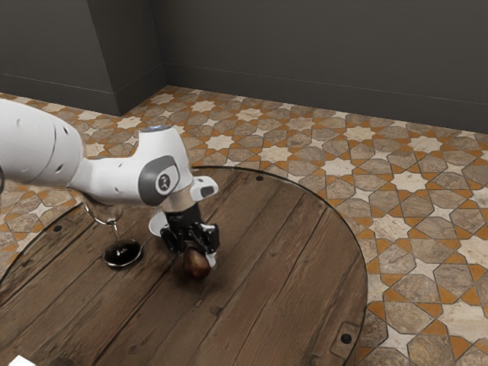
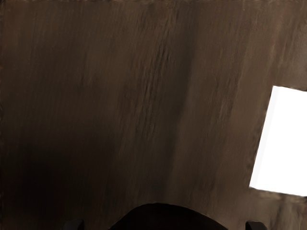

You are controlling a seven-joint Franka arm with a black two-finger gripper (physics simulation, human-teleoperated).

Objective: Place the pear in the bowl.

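The pear point(image 1: 196, 264) sits at our gripper point(image 1: 197, 255); we can't tell how wide it's open or whether it holds. We'd confirm grip, lift straight, then clear the bowl point(image 1: 157, 224), farther off toward the exterior view's left.

Worktop point(image 1: 282, 267): round, dark wooden planks, thin rim, dark round studs near the edge. Stemmed glass point(image 1: 123, 252) upright on it, toward the exterior view's left, foot looking dark. White, straight-edged block point(image 2: 280, 141) on the planks in wrist view, partly cut off. Beyond: floor point(image 1: 408, 181) of star-patterned tiles, cream, brown, orange; dark grey wall point(image 1: 320, 57) with skirting.
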